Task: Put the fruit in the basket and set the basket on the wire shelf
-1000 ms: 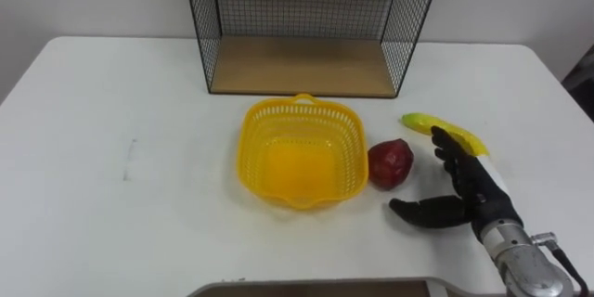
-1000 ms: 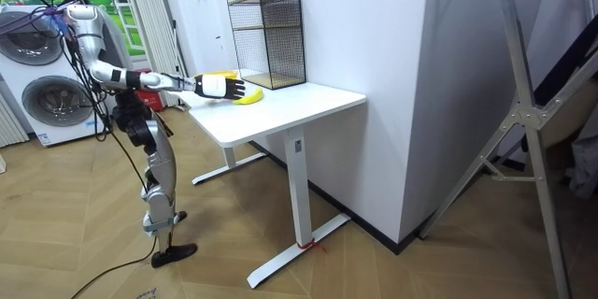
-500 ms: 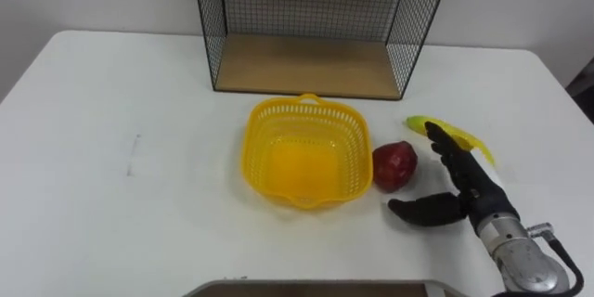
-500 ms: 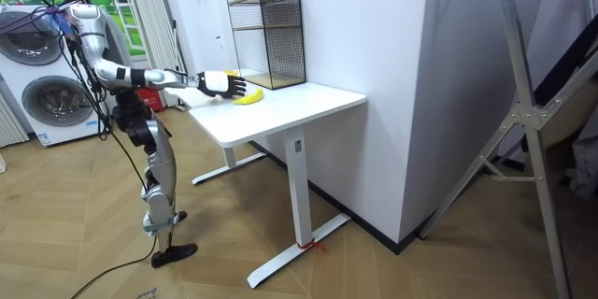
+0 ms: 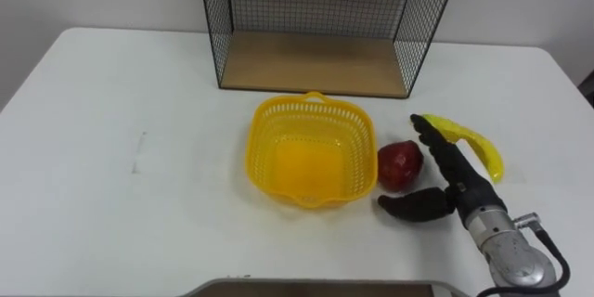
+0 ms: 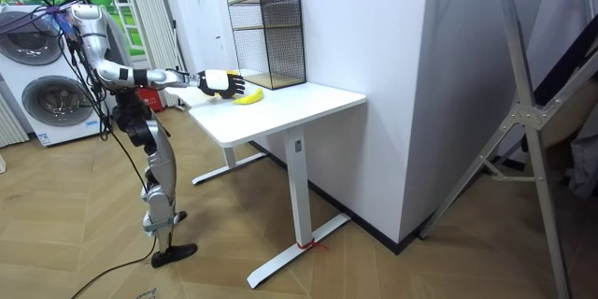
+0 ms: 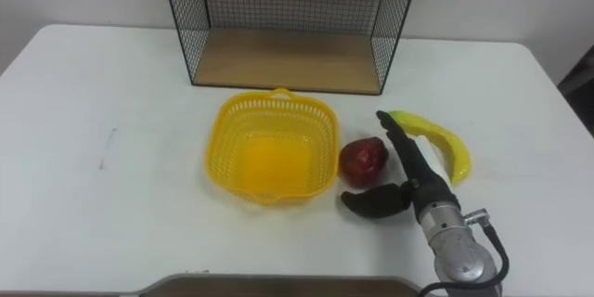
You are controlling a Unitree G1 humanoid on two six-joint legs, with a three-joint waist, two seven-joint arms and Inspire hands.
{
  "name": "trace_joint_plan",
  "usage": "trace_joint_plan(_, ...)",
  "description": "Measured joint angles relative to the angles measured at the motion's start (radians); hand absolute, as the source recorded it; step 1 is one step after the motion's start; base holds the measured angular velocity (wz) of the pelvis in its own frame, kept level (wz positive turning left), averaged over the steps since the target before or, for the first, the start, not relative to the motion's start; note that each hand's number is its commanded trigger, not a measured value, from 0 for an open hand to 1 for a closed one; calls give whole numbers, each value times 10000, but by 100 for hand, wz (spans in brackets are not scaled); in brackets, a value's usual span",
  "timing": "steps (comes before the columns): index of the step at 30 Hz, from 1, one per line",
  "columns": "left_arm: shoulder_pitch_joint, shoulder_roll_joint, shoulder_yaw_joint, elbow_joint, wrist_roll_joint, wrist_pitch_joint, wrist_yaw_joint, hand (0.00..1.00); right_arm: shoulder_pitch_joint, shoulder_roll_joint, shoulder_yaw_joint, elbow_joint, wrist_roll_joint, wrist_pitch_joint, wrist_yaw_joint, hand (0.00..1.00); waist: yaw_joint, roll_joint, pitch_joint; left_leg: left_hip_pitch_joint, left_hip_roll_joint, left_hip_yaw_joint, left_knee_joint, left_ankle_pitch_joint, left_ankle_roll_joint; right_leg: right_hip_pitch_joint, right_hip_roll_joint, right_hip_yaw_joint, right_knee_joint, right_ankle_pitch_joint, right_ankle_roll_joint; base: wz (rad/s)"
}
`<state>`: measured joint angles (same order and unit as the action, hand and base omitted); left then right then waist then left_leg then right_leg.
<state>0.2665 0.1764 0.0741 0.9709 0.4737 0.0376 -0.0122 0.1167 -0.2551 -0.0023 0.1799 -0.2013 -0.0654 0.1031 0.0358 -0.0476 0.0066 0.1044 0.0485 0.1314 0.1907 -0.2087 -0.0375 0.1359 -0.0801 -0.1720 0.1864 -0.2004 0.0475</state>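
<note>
Red fruit (image 5: 399, 165) | right hand (image 5: 467, 196) fingers spread beside it (touching? unclear) | wire shelf (image 5: 316, 60) top cropped

A white counter (image 6: 304, 105) on white legs stands against a plain white wall (image 6: 374, 28), on a floor (image 6: 84, 266) of warm wood planks, with a washing machine (image 6: 45, 101) at the room view's left and a grey metal stand (image 6: 519, 103) at its right.

An empty yellow basket (image 5: 310, 150) is sitting before the wire shelf (image 5: 320, 23), a red fruit (image 5: 399, 164) and yellow banana (image 5: 467, 140) lying right of it.
</note>
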Motion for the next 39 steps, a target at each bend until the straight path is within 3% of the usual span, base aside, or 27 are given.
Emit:
trace_joint_plan(11, 6, 0, 0, 5, 4, 7, 3, 0, 1, 39, 215, 2, -16, 0, 14, 0, 3, 54, 4, -4, 0, -24, -1, 0, 0, 7, -1, -31, -3, 0, 0, 0)
trace_joint_plan(12, 6, 0, 0, 5, 5, 7, 4, 0, 1, 38, 215, 2, -16, 0, 18, 5, 3, 55, 3, -5, 0, -25, -1, 0, 0, 6, -1, -31, -3, 0, 0, 0)
trace_joint_plan(13, 4, -1, 0, 5, 5, 7, 4, 0, 1, 39, 215, 2, -16, 0, 25, 48, 3, 58, 2, -9, 0, -25, -1, 0, 0, 3, 0, -32, -3, 0, 0, 0)
trace_joint_plan(14, 3, 0, 0, 5, 5, 7, 5, 0, 1, 38, 215, 2, -16, 0, 28, 100, 3, 58, 2, -14, 0, -26, -1, 0, 0, -1, 0, -33, -3, 0, 0, 0)
trace_joint_plan(30, -30, 0, -11, 7, -9, 5, 2, 0, -295, 46, 216, 423, -81, 0, -224, 100, -7, 72, 8, -53, 7, -163, 58, -2, -1, 59, -4, -210, -13, 1, -2, 2)
trace_joint_plan(39, -27, 0, -9, 310, -5, 63, -4, 0, -291, 85, 366, 574, 45, 11, -98, 100, -9, 1, -45, -50, 7, -193, 86, -2, -1, 81, -4, -227, -12, 2, -3, 0)
